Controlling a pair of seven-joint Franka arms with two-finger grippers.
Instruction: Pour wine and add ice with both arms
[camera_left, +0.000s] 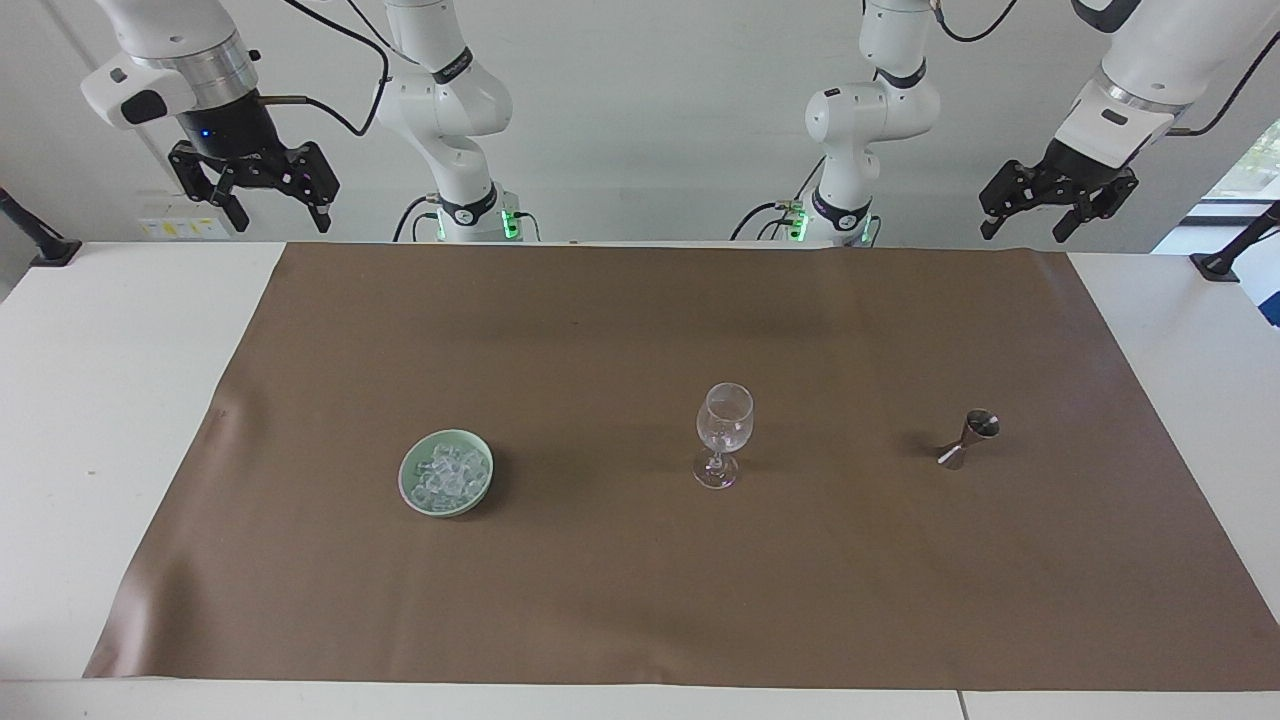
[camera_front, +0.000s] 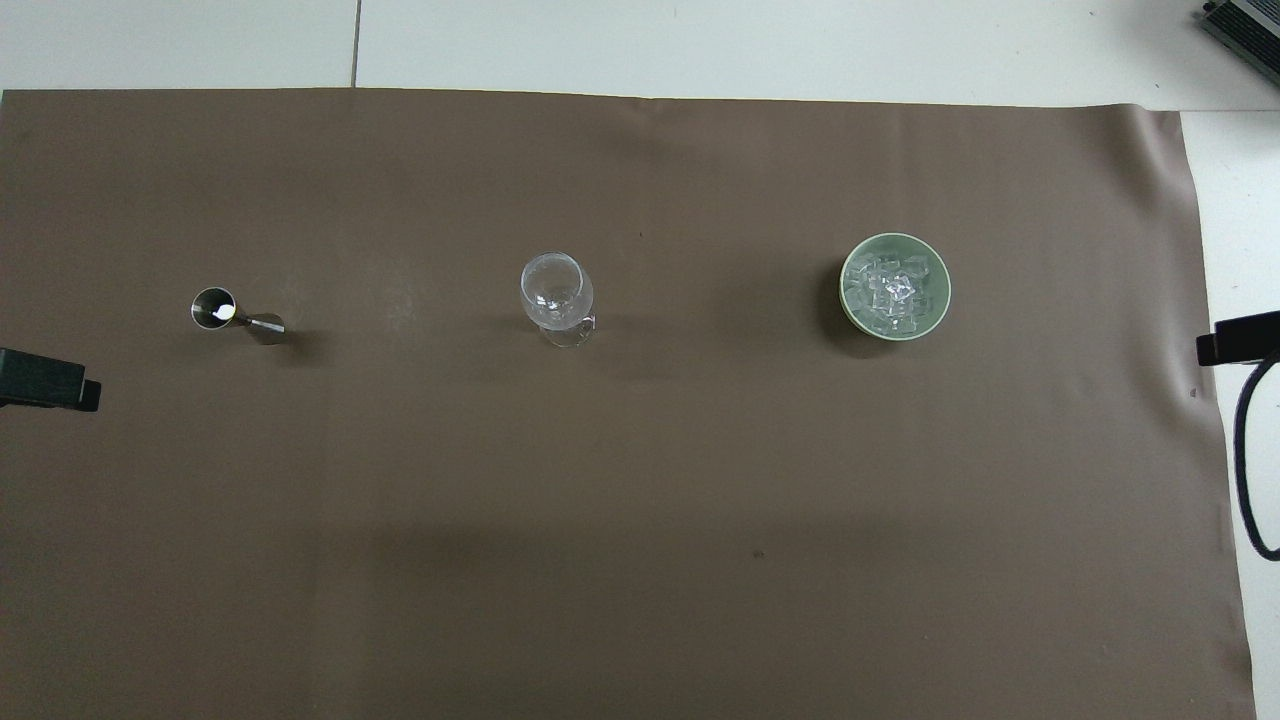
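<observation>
A robotics lab or test room, not a home or bar. Two white jointed robot arms (camera_left: 455, 110) are bolted at the edge of a plain white table (camera_left: 110, 400), with black cables looping from them and green indicator lights glowing at their bases. A bare, pale wall rises just past the table. A smooth brown sheet (camera_left: 640, 600) covers the middle of the table like a staged work surface. Black clamp mounts (camera_left: 40, 240) grip the table's corners at the robots' end.
</observation>
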